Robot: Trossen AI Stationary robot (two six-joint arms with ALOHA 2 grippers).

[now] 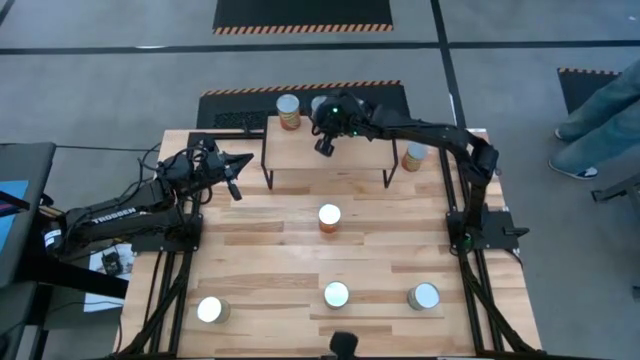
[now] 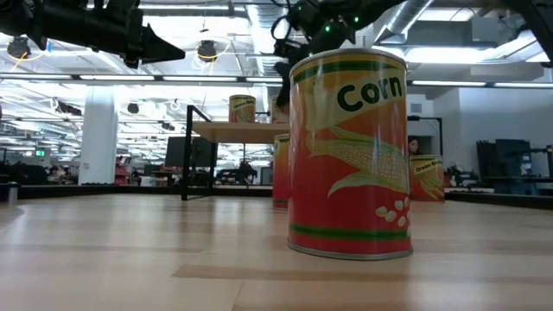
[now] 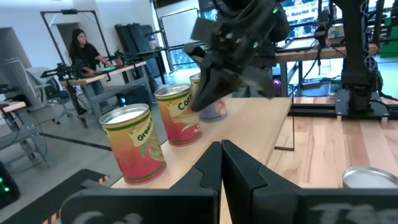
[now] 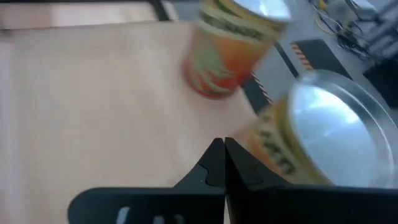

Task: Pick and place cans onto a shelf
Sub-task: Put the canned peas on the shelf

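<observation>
The shelf (image 1: pixel 330 150) stands at the table's far middle. Three cans stand in a row along its far edge in the left wrist view: a green-labelled one (image 3: pixel 134 146), a corn one (image 3: pixel 177 115) and a bluish one (image 3: pixel 216 109), partly behind my right gripper. My right gripper (image 1: pixel 323 148) hovers over the shelf board just in front of them, shut and empty; its wrist view (image 4: pixel 219 144) shows two of the cans (image 4: pixel 233 50) (image 4: pixel 311 137) close by. My left gripper (image 1: pixel 237 190) is shut and empty above the table, left of the shelf.
More cans stand upright on the table: one right of the shelf (image 1: pixel 413 155), one at the centre (image 1: pixel 329 217), and three along the near edge (image 1: pixel 211 310) (image 1: pixel 336 294) (image 1: pixel 424 296). A person's legs (image 1: pixel 600 110) show beyond the table's right side.
</observation>
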